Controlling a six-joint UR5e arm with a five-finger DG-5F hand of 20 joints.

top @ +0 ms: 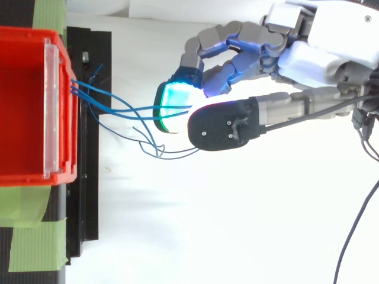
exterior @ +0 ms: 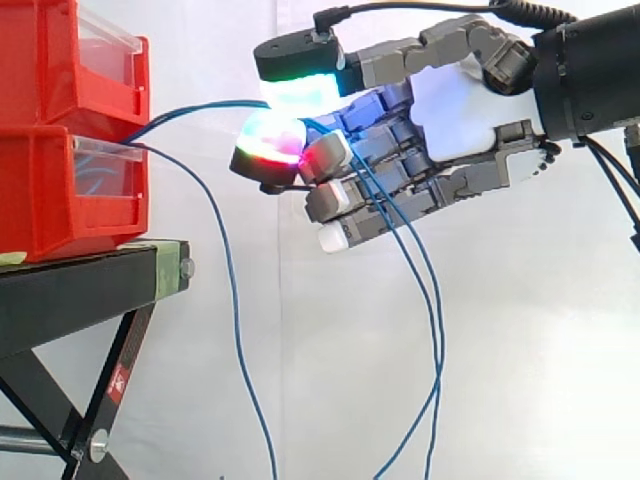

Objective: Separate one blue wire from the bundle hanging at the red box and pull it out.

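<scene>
Two blue wires are pinched between curled fingertips (exterior: 300, 92) of the hand (exterior: 450, 110), away from the red box (exterior: 70, 190), so that they may be drawn clear of the bundle (exterior: 238, 330).

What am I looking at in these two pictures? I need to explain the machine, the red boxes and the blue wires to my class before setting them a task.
The machine is a robot hand with fingers and a thumb, mounted on the end of a robot arm. The glowing fingertips are part of the hand, not separate lamps. One picture is taken from the side, at about the height of the work. The other is taken from above, looking down. Two red boxes are stacked on a black stand that has strips of green tape on it. Several blue wires come out of the front of the lower box. The hand pinches two blue wires between its thumb and a fingertip, while the other wires hang loose.
</scene>
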